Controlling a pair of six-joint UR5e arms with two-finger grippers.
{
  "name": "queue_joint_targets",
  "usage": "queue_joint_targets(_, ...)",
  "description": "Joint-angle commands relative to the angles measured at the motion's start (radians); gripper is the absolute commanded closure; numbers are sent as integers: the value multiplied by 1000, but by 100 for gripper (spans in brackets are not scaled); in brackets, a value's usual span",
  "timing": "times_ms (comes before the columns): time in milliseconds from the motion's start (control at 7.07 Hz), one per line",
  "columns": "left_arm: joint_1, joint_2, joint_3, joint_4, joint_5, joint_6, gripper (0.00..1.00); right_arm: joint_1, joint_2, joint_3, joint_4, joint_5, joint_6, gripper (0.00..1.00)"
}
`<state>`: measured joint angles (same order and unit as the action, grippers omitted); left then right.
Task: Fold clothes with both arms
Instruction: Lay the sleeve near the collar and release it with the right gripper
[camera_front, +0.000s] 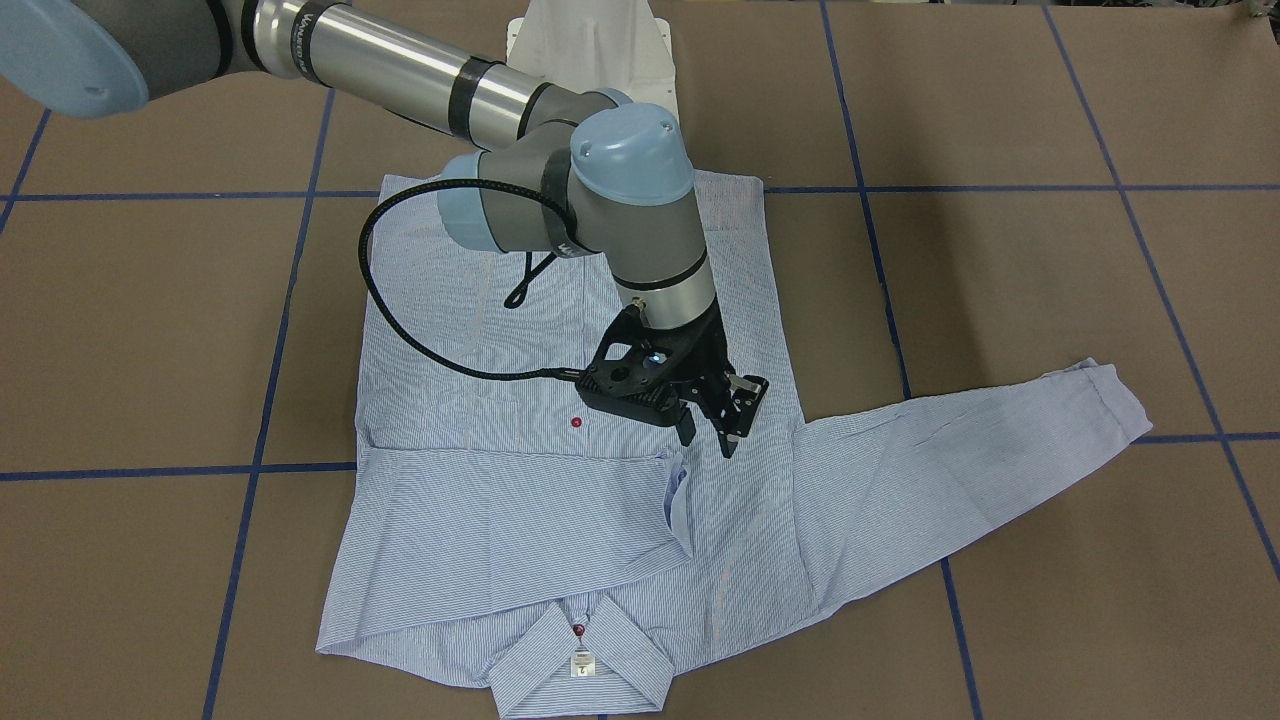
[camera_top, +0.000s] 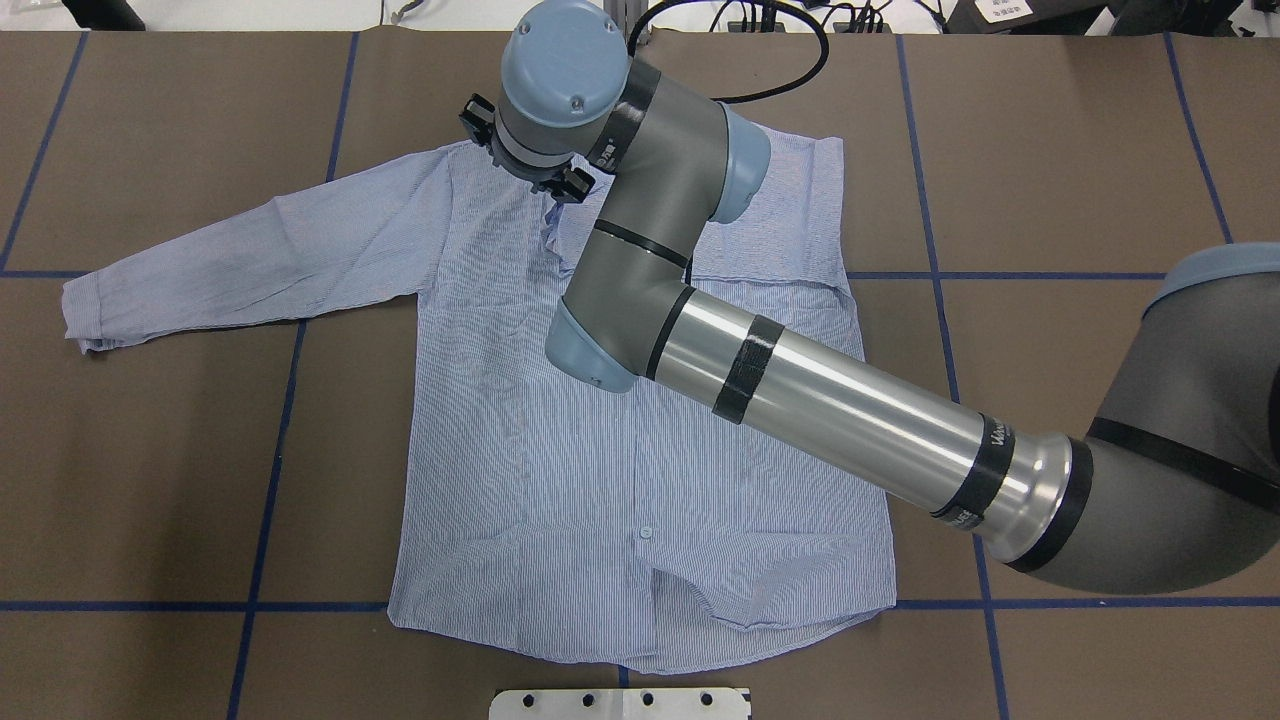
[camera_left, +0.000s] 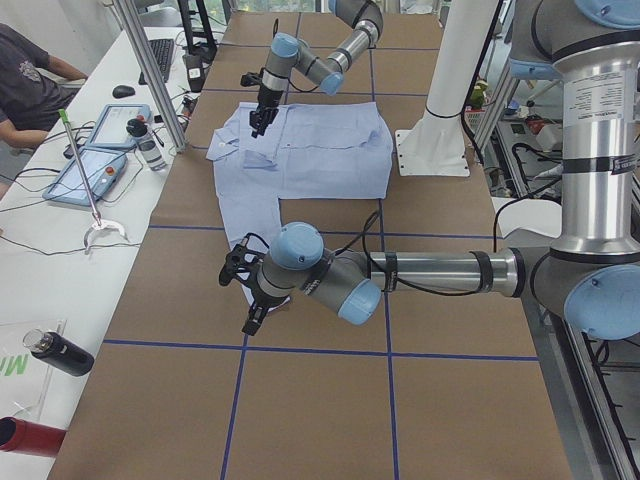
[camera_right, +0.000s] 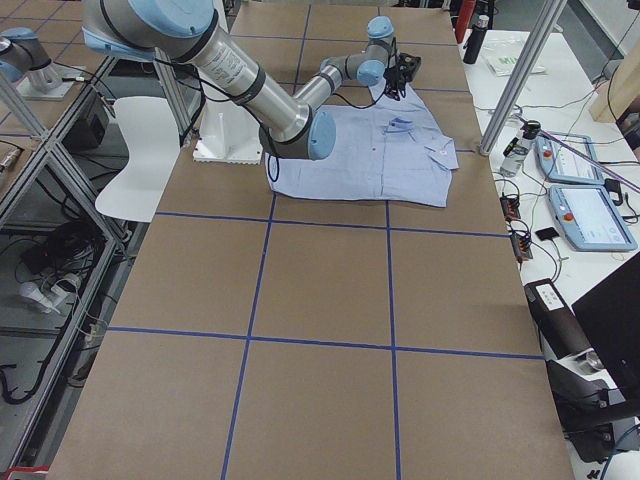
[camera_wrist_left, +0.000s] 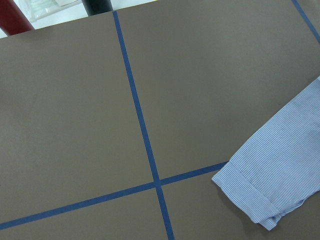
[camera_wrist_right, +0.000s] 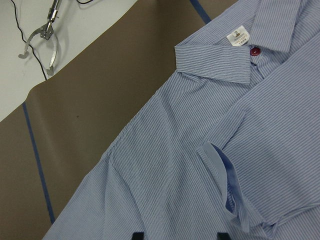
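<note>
A brown paper-covered table (camera_front: 1010, 300) taped into blue squares fills the views. A white pedestal base (camera_front: 590, 50) stands at its edge, behind the right gripper's fingers. On a white side bench lie metal tongs (camera_wrist_right: 44, 37), and a person (camera_left: 20, 85) is cut off at the frame edge.

The black right gripper (camera_front: 708, 442) hangs with its fingers apart and nothing between them, well above the light blue-and-white striped button-up shirt (camera_front: 450, 330). From overhead the wrist partly hides those fingers. The black left gripper (camera_left: 248, 315) shows only from the side, and its fingers stand wide open.

The shirt lies flat, buttoned front up. One sleeve is folded across the chest and ends beside the right fingertips. The other sleeve (camera_front: 980, 450) stretches out, its cuff (camera_wrist_left: 270, 185) near the left gripper.
</note>
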<state>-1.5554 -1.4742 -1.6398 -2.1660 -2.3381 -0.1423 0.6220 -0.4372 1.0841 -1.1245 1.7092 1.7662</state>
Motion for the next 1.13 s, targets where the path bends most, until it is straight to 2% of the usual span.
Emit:
queue_joint_targets(0,2,0,-2,-21,-16,3,0,-10,17,-26,29,-31,48,1)
queue_joint_targets(142,6,0,1,-56,-65,-2,0,-10,18,-23,28,-31,67,1)
queue_joint_targets(425,56,-21,40,-63,-69,-2,0,-5,-12,22,26,-25,72,1)
queue_joint_targets(566,78,-87,122,-64,-67,-3,0,4,-84,83,29,-20,67,1)
queue_joint_targets(708,80,-185,243,-61,-73,-122,0,25,-162,156,31,-19,65,1)
queue_joint_targets(849,168,-239,300,-86,-67,-260,0,48,-246,251,31,-11,64,1)
queue_joint_targets(991,231,-261,351,-142,-64,-354,1,86,-320,336,29,39,59,1)
